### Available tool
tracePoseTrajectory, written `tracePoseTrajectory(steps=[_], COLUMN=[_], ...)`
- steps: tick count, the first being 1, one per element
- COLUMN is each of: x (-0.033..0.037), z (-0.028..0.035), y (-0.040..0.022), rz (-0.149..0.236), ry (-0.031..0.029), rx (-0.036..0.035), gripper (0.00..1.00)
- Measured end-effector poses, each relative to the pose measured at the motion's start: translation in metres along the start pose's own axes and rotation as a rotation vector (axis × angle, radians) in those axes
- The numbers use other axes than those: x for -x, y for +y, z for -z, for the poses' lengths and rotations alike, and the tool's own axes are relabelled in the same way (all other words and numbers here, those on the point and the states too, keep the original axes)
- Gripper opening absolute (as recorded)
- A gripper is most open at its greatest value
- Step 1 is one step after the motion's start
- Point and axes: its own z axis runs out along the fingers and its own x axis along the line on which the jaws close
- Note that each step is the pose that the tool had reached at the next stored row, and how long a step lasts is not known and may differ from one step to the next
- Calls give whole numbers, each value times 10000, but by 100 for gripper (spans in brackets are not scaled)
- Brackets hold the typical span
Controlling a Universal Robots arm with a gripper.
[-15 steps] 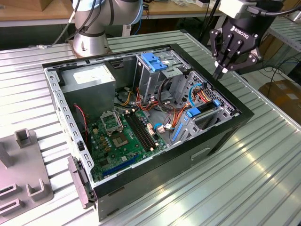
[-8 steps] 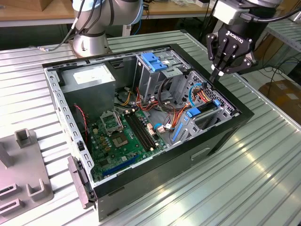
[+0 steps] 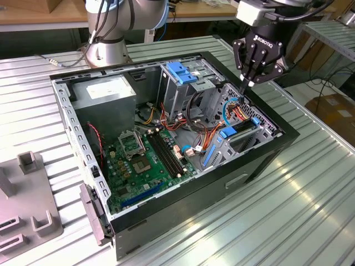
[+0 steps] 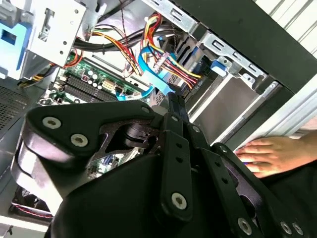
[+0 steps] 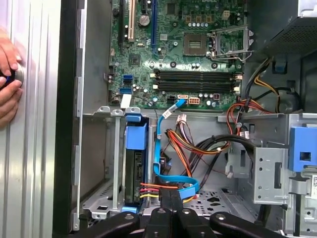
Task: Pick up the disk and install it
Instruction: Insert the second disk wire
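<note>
The disk (image 5: 136, 168) sits upright in its bay in the open computer case (image 3: 260, 160), lower left of the first wrist view, blue carrier tab on top. The gripper (image 3: 248, 83), fingers pressed together, holds nothing above that bay, upper right of the exterior view. Beyond lies the motherboard (image 3: 141, 160).

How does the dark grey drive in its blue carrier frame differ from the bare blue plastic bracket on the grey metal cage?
The disk carries a dark drive inside its blue frame; the blue plastic bracket holds none. The disk stands on edge in a bay beside the black case wall; the bracket sits on the grey metal cage. Coloured wires appear to reach the disk; none reach the bracket. Both have blue plastic and sit inside the case.
</note>
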Motion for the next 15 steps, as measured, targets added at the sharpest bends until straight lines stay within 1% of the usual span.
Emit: tracePoseTrajectory(steps=[1,2,3,4,7,8,13,15], x=[8,11,12,13,13,13,13,14], z=[-13,-22,-32,-36,-36,-37,-38,-49], y=[0,-1,-1,-1,-1,-1,-1,-1], rz=[-2,-2,-3,-3,-4,-3,-3,-3], ry=[76,126,172,187,189,189,189,189], rx=[3,4,6,6,6,6,6,6], gripper=[10,10,10,10,11,17,17,17])
